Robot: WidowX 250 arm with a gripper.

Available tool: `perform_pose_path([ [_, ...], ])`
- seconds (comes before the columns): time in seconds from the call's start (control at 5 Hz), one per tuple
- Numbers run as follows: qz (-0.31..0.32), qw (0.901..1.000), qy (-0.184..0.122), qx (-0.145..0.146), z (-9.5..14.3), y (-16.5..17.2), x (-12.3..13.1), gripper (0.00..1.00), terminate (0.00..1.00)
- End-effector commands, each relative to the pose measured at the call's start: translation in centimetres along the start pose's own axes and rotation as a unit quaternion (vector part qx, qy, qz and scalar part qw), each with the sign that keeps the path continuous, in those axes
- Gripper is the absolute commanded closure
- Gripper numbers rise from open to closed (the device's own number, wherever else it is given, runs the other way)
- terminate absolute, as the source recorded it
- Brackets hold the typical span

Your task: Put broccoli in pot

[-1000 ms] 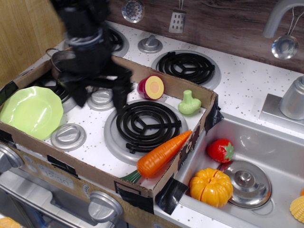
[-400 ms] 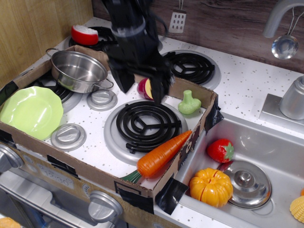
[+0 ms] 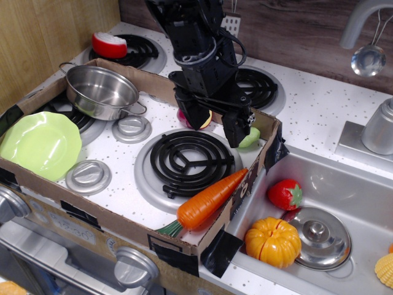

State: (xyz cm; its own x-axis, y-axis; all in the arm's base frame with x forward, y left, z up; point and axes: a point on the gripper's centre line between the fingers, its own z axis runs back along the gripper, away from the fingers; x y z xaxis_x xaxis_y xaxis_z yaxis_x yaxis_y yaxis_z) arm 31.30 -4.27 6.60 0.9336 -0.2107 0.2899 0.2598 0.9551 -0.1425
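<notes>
The pale green broccoli (image 3: 252, 137) lies on the white stove top in the cardboard tray's back right corner, mostly hidden behind my gripper. My black gripper (image 3: 216, 126) hangs open just left of and over it; the right finger (image 3: 236, 129) covers most of it. The shiny steel pot (image 3: 101, 91) with wire loop handles sits empty at the tray's back left, on a burner.
A lime-green plate (image 3: 38, 144) lies front left. A carrot (image 3: 209, 198) lies front right, a cut red fruit half (image 3: 206, 120) behind my gripper. The cardboard tray wall (image 3: 265, 126) stands beside the broccoli. The sink (image 3: 344, 184) holds a tomato, a pumpkin and a lid.
My gripper moved right across the tray, from over the pot to over the broccoli, uncovering the pot and now hiding most of the broccoli and the fruit half.
</notes>
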Motion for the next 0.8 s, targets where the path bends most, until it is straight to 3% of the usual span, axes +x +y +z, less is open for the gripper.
perform_pose_path([
  [0.0,-0.014,0.9999,-0.005,0.003,0.5,0.0,2.1,0.0,0.0],
  [0.4,-0.022,0.9997,0.0,-0.004,0.1,-0.2,3.2,0.0,0.0],
  [0.6,-0.014,0.9995,0.027,0.011,-0.6,-0.8,4.4,0.0,0.0],
])
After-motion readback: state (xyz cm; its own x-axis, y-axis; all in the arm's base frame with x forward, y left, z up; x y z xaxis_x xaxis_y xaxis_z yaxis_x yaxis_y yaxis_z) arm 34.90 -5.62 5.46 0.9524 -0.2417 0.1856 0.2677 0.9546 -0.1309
